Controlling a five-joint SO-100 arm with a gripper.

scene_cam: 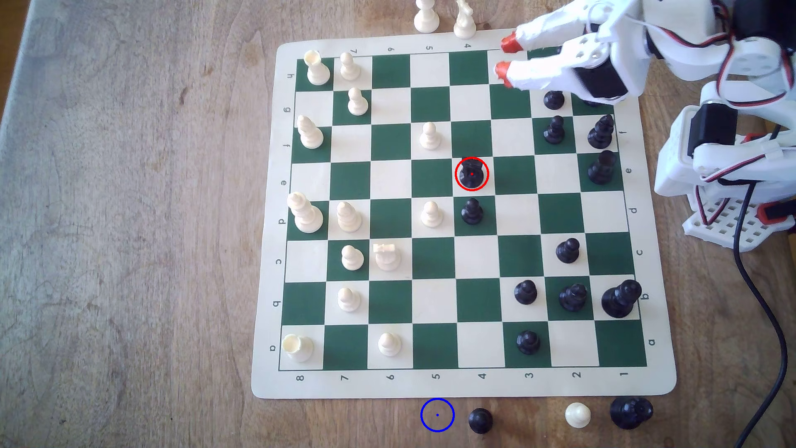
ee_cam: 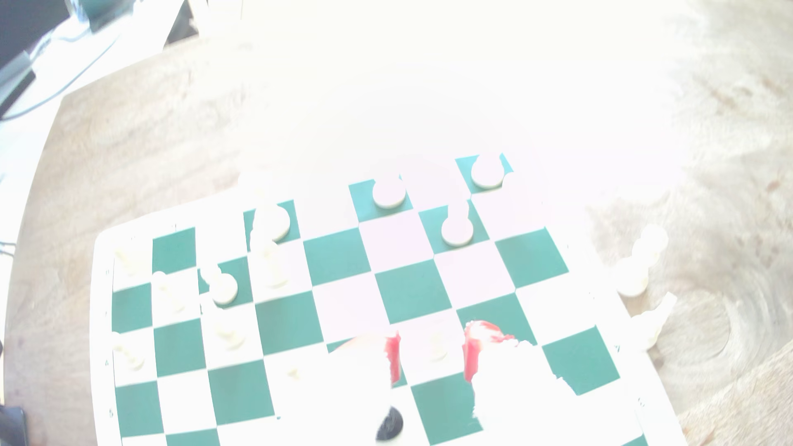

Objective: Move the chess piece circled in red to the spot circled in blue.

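The black knight-like piece [scene_cam: 471,174] stands inside a red ring on a cream square near the middle of the green and cream board [scene_cam: 435,258]. The blue ring with its centre dot [scene_cam: 437,415] is drawn on bare wood just below the board's near edge. My gripper [scene_cam: 504,57] hovers over the board's far edge, up and to the right of the knight in the exterior view, well apart from it. Its red-tipped fingers [scene_cam: 509,43] are spread and hold nothing. The overexposed wrist view shows the red fingertips [ee_cam: 392,356] parted over board squares, gripper [ee_cam: 431,356] open.
A black pawn [scene_cam: 472,212] stands one square below the knight and a white pawn [scene_cam: 429,135] up-left of it. Off the board beside the blue ring sit a black pawn [scene_cam: 480,420], a white pawn [scene_cam: 577,414] and a large black piece [scene_cam: 631,412]. A black cable [scene_cam: 758,310] trails at right.
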